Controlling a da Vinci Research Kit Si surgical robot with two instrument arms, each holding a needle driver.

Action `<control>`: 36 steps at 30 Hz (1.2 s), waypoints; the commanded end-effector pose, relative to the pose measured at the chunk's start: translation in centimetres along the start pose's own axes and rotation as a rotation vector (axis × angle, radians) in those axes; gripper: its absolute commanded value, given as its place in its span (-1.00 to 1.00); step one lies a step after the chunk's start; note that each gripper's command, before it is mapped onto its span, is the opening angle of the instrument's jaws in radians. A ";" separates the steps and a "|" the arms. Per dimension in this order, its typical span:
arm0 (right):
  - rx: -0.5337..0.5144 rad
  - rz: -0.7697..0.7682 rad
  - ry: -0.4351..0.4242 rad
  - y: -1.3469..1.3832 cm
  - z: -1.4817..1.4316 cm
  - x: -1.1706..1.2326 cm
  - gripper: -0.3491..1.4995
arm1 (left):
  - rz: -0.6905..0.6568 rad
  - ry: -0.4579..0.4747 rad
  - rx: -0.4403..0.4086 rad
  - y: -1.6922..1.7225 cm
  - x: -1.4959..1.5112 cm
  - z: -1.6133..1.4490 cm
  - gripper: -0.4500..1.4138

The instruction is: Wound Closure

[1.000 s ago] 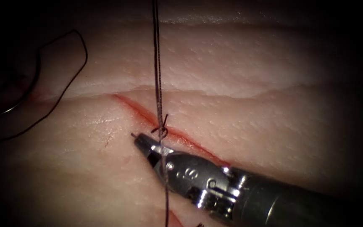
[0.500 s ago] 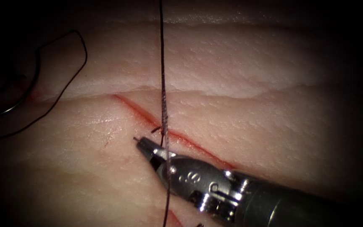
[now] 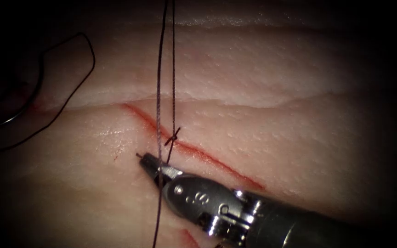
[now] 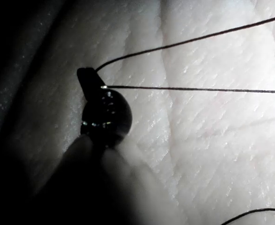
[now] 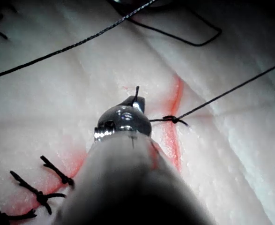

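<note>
Two strands of thread [image 3: 158,92] now rise side by side, only the right one from the knot [image 3: 172,137] on the cut [image 3: 198,155]. Half a second ago they ran together as one twisted line; a second ago likewise. The right tool [image 3: 143,158] has slid a little to the left and down, its tip now just left of the cut. The knot looks seated lower and tighter on the cut than before. Judgement: the throw is being snugged down, with the two ends drawn apart.

Right tool: jaws pressed together on a short thread end that sticks out past the tip, seen also in the right wrist view [image 5: 136,96]. The knot [image 5: 174,119] lies just beside that tip, on the cut's red line, not touching the jaws.

Left tool [image 4: 88,77]: pinched on the thread, with two strands [image 4: 193,88] leaving its tip across the tissue [image 4: 212,154].

The needle [image 3: 24,108] lies free on the tissue [image 3: 276,69] far left of the cut, held by neither tool, well apart from the knot, not visibly in the tissue. Finished stitches [image 5: 48,187] sit nearer the right tool's shaft.
</note>
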State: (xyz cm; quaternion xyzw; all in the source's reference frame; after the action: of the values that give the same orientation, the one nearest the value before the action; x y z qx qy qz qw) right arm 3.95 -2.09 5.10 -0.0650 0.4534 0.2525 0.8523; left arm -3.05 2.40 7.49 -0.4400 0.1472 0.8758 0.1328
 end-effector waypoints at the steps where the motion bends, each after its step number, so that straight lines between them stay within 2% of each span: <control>1: 0.000 -0.006 0.005 -0.07 0.10 -0.02 -1.00 | 0.000 0.005 0.003 -0.03 0.02 0.11 -1.00; 9: 0.019 -0.029 -0.014 -0.24 0.13 -0.24 -1.00 | -0.003 0.002 0.009 -0.08 0.02 0.16 -1.00; 19: 0.026 -0.010 -0.017 -0.15 0.18 -0.09 -1.00 | 0.008 0.018 -0.004 -0.02 0.02 0.11 -1.00; 20: 0.027 -0.006 -0.021 -0.12 0.18 -0.06 -0.78 | 0.003 0.026 -0.011 0.00 0.02 0.09 -1.00; 22: 0.024 0.002 -0.009 -0.08 0.19 -0.01 -0.09 | -0.010 0.051 -0.031 0.07 0.04 0.02 -1.00; 25: 0.001 0.024 0.040 0.01 0.13 0.10 0.71 | -0.050 0.118 -0.088 0.29 0.08 -0.16 -1.00; 26: 0.001 0.024 0.040 0.01 0.13 0.10 0.71 | -0.050 0.118 -0.088 0.29 0.08 -0.16 -1.00; 28: -0.007 0.035 0.057 0.04 0.09 0.18 0.85 | -0.077 0.144 -0.117 0.44 0.11 -0.27 -1.00; 33: 0.019 0.053 0.063 0.08 0.00 0.38 0.91 | -0.131 0.187 -0.177 0.81 0.21 -0.58 -1.00; 35: 0.036 0.043 0.072 0.08 -0.05 0.47 0.91 | -0.160 0.209 -0.210 1.02 0.28 -0.80 -1.00; 36: 0.036 0.043 0.072 0.08 -0.05 0.47 0.91 | -0.160 0.209 -0.210 1.02 0.28 -0.80 -1.00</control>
State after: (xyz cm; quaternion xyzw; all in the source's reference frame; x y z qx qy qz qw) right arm 4.00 -1.89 4.65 -0.0463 0.4905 0.2594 0.8307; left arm -2.89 0.95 6.78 -0.5590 0.0183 0.8167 0.1423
